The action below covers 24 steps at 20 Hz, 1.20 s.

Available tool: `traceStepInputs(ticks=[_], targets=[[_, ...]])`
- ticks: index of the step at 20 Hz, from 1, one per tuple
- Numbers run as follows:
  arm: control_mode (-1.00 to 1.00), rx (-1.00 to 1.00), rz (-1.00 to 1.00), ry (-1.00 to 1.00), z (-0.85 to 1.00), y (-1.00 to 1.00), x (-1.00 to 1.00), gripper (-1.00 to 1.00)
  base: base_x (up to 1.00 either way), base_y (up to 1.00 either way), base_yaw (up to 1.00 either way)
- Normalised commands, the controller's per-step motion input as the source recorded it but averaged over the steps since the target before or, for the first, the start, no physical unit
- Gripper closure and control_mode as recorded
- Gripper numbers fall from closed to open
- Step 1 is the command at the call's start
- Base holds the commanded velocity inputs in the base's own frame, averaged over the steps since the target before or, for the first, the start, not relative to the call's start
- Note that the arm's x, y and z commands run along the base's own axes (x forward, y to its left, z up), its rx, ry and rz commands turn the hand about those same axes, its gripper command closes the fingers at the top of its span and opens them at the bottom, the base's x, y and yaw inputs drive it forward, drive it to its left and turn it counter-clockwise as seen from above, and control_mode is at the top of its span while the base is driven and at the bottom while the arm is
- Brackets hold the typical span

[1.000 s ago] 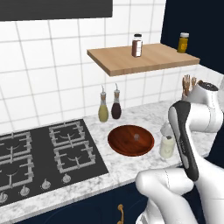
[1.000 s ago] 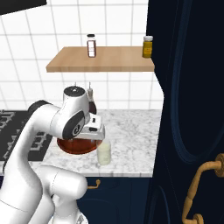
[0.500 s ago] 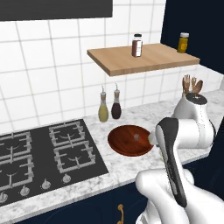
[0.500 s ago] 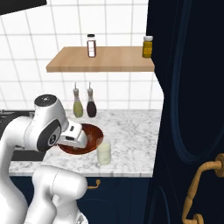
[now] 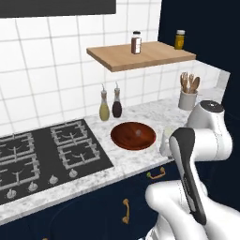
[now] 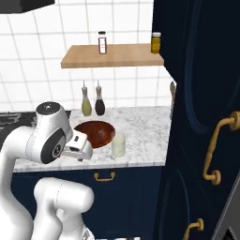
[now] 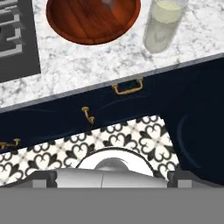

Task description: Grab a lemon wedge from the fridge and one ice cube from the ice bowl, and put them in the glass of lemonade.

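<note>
Hand view: upright glass of lemonade [image 7: 164, 24] beside ice bowl [image 7: 87, 24], jaws wide apart, empty.

The arm is folded low in front of the base, elbow raised; the hand [image 6: 83, 151] is held empty, its jaws spread wide.

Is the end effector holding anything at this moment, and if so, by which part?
Nothing is held. The end effector is open and empty, hanging off the counter edge, apart from the ice bowl and glass of lemonade.
</note>
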Motion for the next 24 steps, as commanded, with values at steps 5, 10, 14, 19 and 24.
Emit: traceStepInputs(ticks=[5, 10, 14, 19, 24], targets=[[1.00, 0.00, 0.00, 0.00, 0.00, 0.00, 0.00, -1.00, -0.65, 0.65, -0.70], [1.00, 0.00, 0.00, 0.00, 0.00, 0.00, 0.00, -1.00, -0.07, 0.38, -0.86], [1.00, 0.00, 0.00, 0.00, 0.00, 0.00, 0.00, -1.00, 0.05, 0.15, -0.94], [1.00, 0.00, 0.00, 0.00, 0.00, 0.00, 0.00, -1.00, 0.03, 0.05, -0.91], [1.00, 0.00, 0.00, 0.00, 0.00, 0.00, 0.00, -1.00, 0.02, -0.63, -0.57]])
